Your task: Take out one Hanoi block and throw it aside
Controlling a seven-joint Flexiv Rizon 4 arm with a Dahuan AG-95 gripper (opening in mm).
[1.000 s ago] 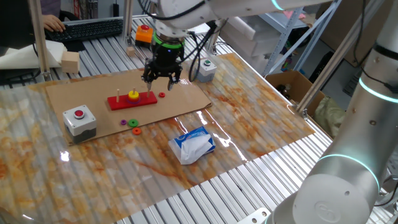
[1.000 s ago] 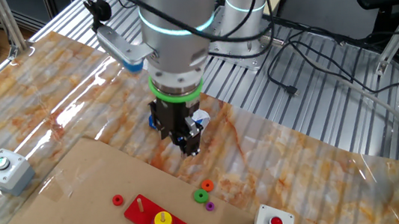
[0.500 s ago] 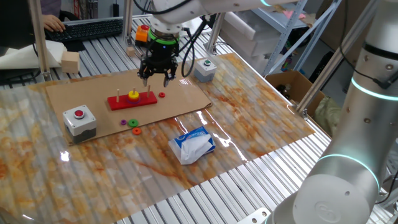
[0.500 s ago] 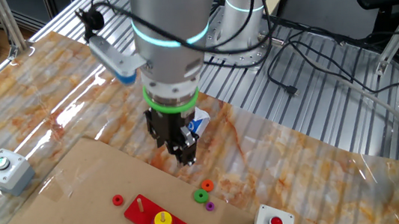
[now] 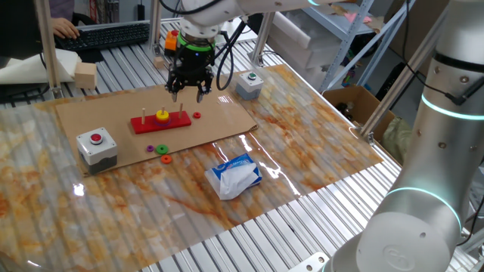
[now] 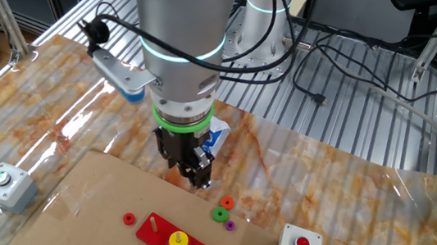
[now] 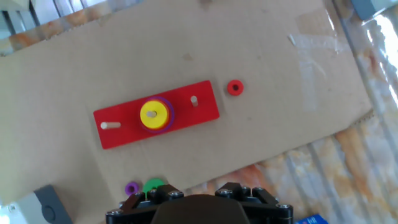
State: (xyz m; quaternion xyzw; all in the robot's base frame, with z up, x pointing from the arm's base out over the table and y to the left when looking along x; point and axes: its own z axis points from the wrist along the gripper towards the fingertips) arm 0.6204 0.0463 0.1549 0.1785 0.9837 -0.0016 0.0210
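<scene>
— Since a second ago, what's shifted?

— Fingers drifted left across the brown cardboard sheet, hanging spread apart and empty, above and behind the red wooden peg base.

— And the flat yellow ring-shaped Hanoi block?

— On the middle peg, atop a purple disc. Untouched, I'd judge; everything remains: descend, grasp, lift, toss.

— Around it?

— A small red ring beside the base; green ring and orange ring toward the worktop edge.
</scene>
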